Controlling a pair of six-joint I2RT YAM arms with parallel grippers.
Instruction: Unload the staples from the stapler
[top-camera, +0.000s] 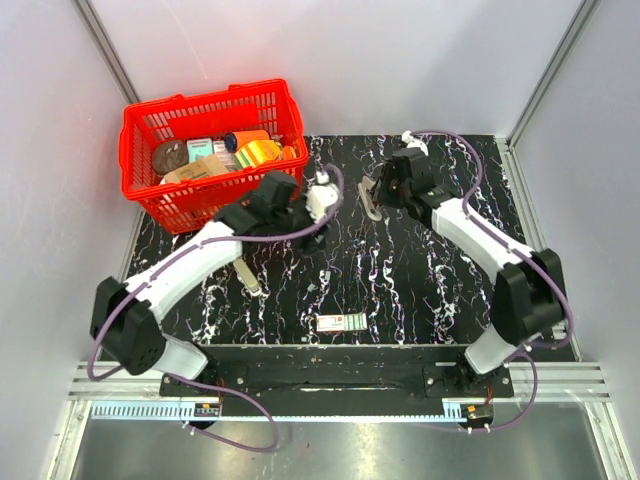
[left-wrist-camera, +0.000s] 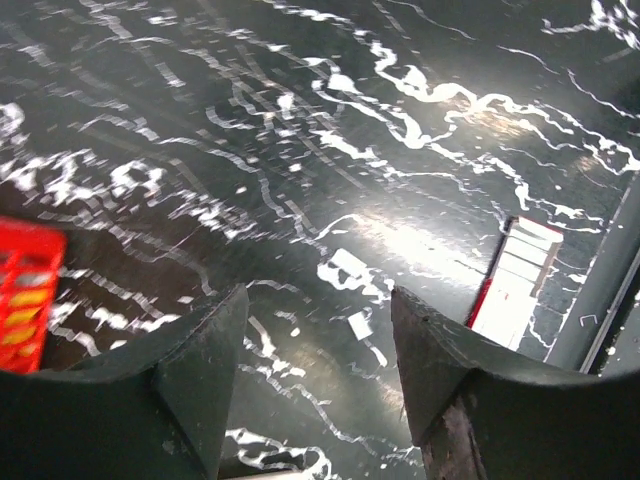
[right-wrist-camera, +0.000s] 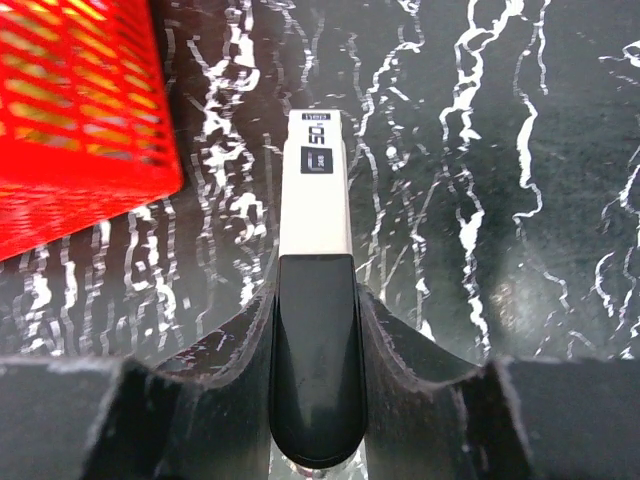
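Right arm: it reaches from the near right corner to the far middle of the black marbled mat (top-camera: 420, 290). The right gripper (right-wrist-camera: 316, 300) is clamped on the stapler (right-wrist-camera: 315, 190). Its two fingers press the flanks of the dark rear end, and the pale beige-grey top runs out beyond the fingertips, away from the wrist. The top side faces the wrist camera, with a small dark printed mark near the far tip. From overhead, the stapler sits at the far centre of the mat, to the right of the red basket (top-camera: 190, 205) and apart from it. Whether its underside touches the mat or hangs just clear of it cannot be told.

Left arm: it stretches from the near left corner toward the middle, ending just right of the basket's near right corner and close to the left of the stapler. The left gripper (left-wrist-camera: 318, 300) is spread wide with nothing between its fingers — only bare mat shows in the gap.

Other items: the basket stands at the far left and holds mixed packets and containers. A flat white box (top-camera: 342, 322) with green-and-red print lies near the front edge of the mat, about midway between the two arm bases. A slim pale object (top-camera: 247, 273) lies on the mat beside the left forearm — too small to identify.
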